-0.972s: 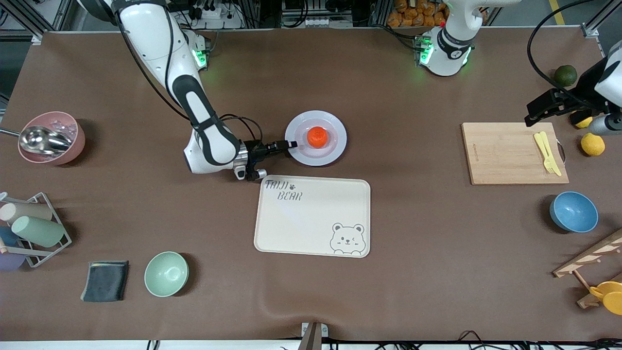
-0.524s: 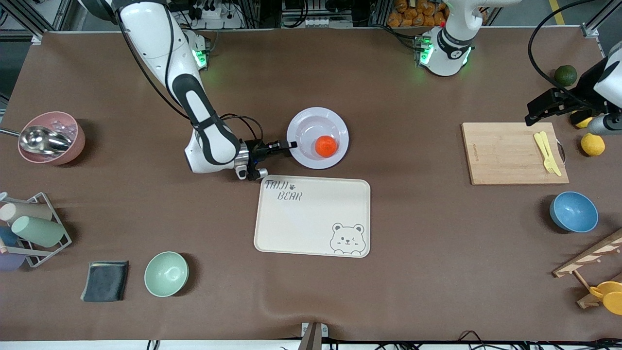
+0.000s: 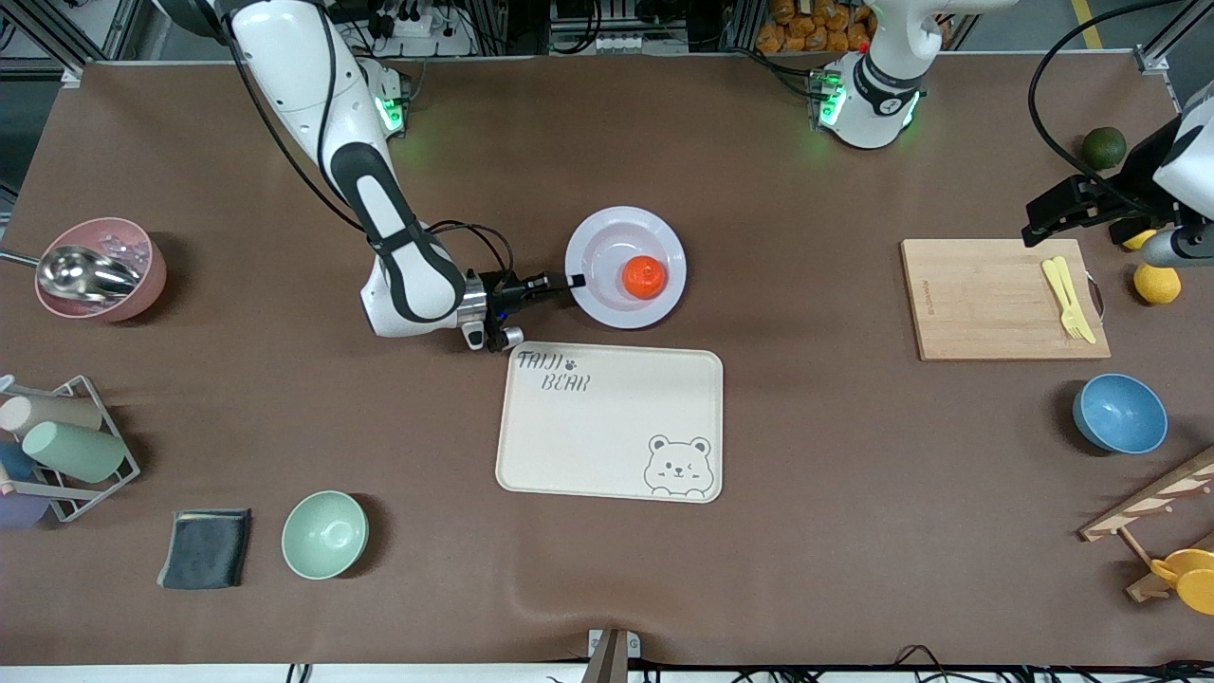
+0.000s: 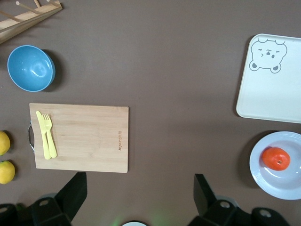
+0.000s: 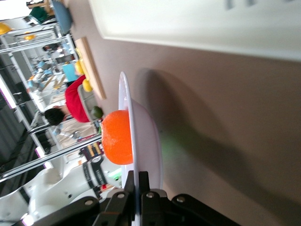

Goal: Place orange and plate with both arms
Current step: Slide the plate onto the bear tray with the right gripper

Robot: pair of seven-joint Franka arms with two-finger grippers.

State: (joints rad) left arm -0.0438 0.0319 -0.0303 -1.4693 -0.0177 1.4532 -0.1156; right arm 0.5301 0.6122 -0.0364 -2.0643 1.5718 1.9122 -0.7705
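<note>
The pale lavender plate (image 3: pixel 625 267) is lifted a little above the table, over the spot just farther from the front camera than the cream bear tray. The orange (image 3: pixel 643 276) lies in it, toward the left arm's side. My right gripper (image 3: pixel 572 282) is shut on the plate's rim. In the right wrist view the fingers (image 5: pixel 139 181) clamp the rim of the plate (image 5: pixel 143 146), with the orange (image 5: pixel 117 137) on it. My left gripper (image 3: pixel 1041 216) is open and empty, up over the wooden board's end. The left wrist view shows the plate (image 4: pixel 277 167) and orange (image 4: pixel 275 158).
The cream bear tray (image 3: pixel 610 420) lies just nearer the camera than the plate. A wooden cutting board (image 3: pixel 1003 299) with a yellow fork (image 3: pixel 1067 297) lies toward the left arm's end, with lemons (image 3: pixel 1156 283), a dark green fruit (image 3: pixel 1103 146) and a blue bowl (image 3: pixel 1119 413). A mint bowl (image 3: pixel 324 534) is near the front.
The plate has risen off the table in my right gripper and shifted slightly toward the left arm's end. The orange rolled from the plate's middle toward the left arm's side. The left arm barely moved.
</note>
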